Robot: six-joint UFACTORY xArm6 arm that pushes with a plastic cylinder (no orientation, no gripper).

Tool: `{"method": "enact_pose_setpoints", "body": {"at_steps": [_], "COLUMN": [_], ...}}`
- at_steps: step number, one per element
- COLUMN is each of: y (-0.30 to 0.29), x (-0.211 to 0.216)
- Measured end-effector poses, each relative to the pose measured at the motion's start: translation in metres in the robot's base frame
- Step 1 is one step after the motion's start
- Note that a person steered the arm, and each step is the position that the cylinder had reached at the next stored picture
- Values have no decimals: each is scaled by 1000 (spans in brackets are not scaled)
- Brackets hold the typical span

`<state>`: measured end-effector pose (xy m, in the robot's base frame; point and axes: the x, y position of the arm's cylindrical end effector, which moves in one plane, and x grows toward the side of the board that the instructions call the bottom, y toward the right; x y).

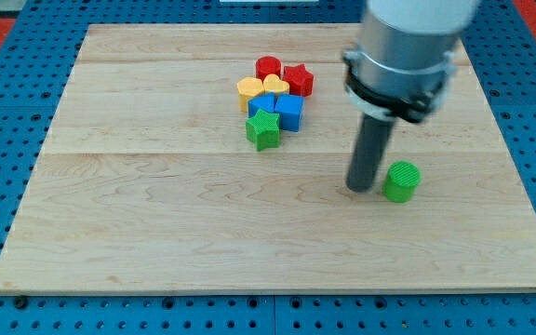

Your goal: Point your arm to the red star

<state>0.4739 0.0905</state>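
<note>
The red star (299, 79) lies at the view's top right of a tight cluster of blocks on the wooden board (156, 214). A red round block (268, 67) touches its left side. My tip (360, 189) rests on the board well below and to the view's right of the red star, apart from the cluster. A green cylinder (401, 180) stands just to the right of my tip, very close to it.
The cluster also holds an orange block (248, 90), a yellow heart (275, 87), two blue blocks (289, 111) (260, 104) and a green star (263, 129). The arm's grey body (408, 46) hangs over the board's top right. Blue perforated table surrounds the board.
</note>
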Motion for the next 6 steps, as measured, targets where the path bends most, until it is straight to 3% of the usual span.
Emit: {"method": "enact_pose_setpoints", "body": {"at_steps": [1,3,4,6], "y": [39,-28,-34,-60], "x": [-62,-182,-218,-116]}}
